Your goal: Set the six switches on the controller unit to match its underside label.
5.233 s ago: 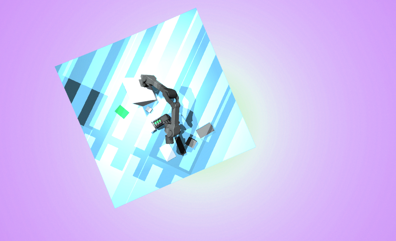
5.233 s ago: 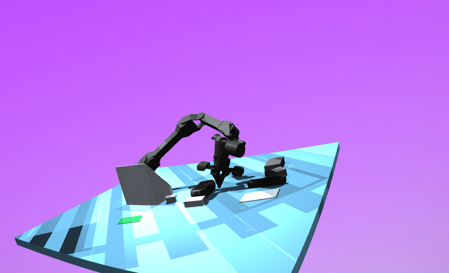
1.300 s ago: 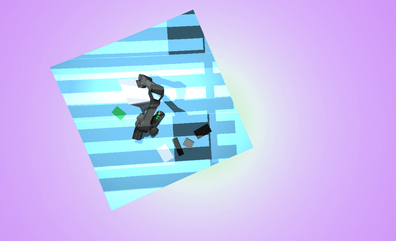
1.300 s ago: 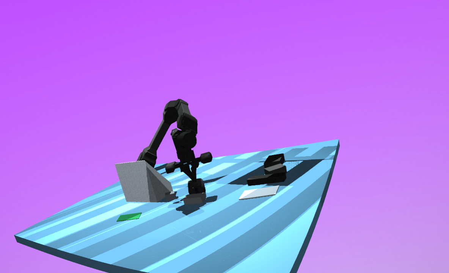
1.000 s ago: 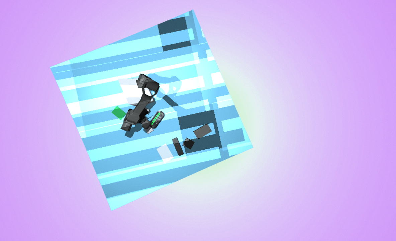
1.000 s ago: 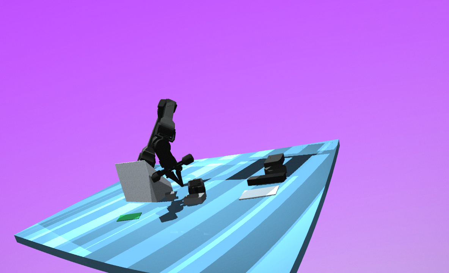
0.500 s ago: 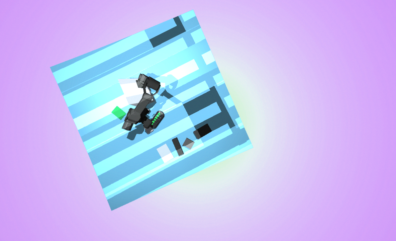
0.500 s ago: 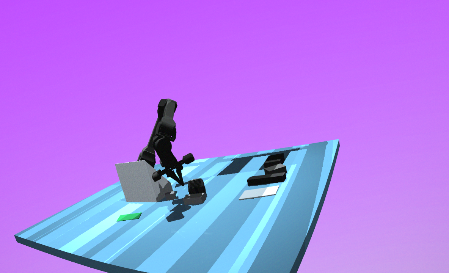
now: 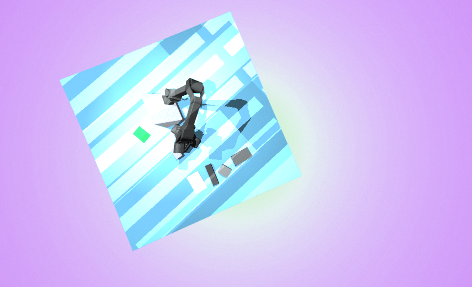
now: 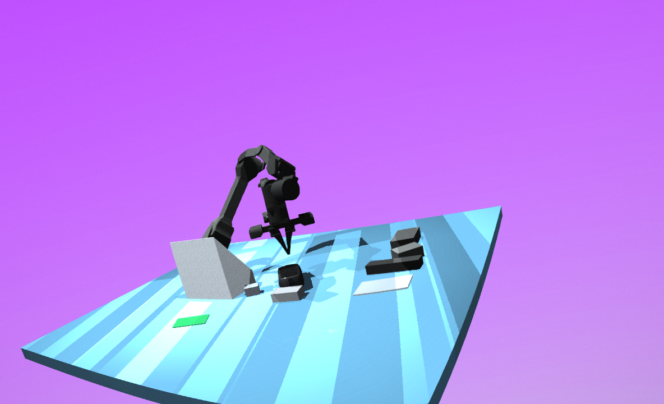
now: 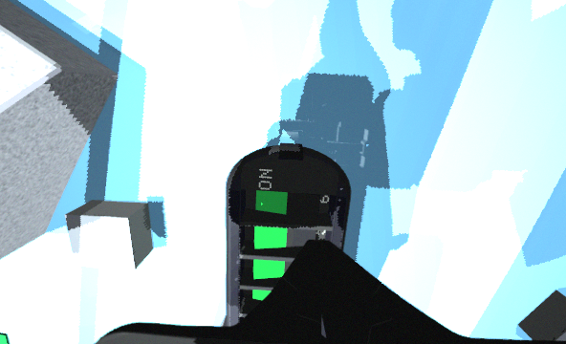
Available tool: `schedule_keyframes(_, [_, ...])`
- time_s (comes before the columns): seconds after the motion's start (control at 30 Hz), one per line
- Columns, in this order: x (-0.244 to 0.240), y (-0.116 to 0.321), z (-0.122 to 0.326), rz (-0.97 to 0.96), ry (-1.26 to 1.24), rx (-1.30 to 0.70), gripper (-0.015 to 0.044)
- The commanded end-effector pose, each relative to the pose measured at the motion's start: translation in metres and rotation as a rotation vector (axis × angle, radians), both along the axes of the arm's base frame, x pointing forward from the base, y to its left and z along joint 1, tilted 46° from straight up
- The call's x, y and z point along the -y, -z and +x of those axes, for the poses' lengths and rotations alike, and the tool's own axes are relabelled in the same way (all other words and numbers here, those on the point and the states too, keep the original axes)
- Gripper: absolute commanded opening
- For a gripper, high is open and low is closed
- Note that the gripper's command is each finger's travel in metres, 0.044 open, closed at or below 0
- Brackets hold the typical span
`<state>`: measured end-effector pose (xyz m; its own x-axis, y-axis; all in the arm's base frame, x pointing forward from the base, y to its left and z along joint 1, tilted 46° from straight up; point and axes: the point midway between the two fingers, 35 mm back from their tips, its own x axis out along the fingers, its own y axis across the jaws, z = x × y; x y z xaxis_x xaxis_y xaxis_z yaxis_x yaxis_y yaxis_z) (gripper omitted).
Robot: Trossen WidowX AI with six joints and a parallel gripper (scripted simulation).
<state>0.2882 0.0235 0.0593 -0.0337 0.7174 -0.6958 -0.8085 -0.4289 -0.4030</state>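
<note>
The dark controller unit [image 10: 290, 276] [image 11: 304, 174] sits on its base on the bench, label hidden. In the wrist view its rounded end with "ON" points up the picture, and the number 6 shows beside the top rocker. Green ends of several rockers show on the left; the lower rockers are hidden by my fingers. Which ends are pressed down I cannot tell surely. My gripper [image 10: 289, 252] [image 11: 316, 250] is shut and empty. Its tips are a little above the unit, over the numbered side near switch 5 in the wrist view. The arm hides the unit in the top view.
A big pale grey wedge block [image 9: 166, 113] [image 10: 198, 271] [image 11: 20, 167] stands beside the arm's base. A small block [image 10: 252, 289] [image 11: 103, 234] and a pale block [image 9: 177, 156] [image 10: 287, 294] lie near the unit. A green plate [image 9: 141, 134] [image 10: 190, 321], white plate [image 9: 197, 182], dark bar [image 9: 212, 174] and two blocks lie farther off.
</note>
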Motion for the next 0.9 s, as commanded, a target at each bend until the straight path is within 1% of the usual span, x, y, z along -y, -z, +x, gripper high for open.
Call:
schedule_keyframes(0.0, [-0.001,-0.001,-0.002,-0.01,-0.001,-0.013,0.0])
schedule_keyframes(0.87, [-0.028,0.026,-0.003,-0.008,-0.001,-0.013,0.0])
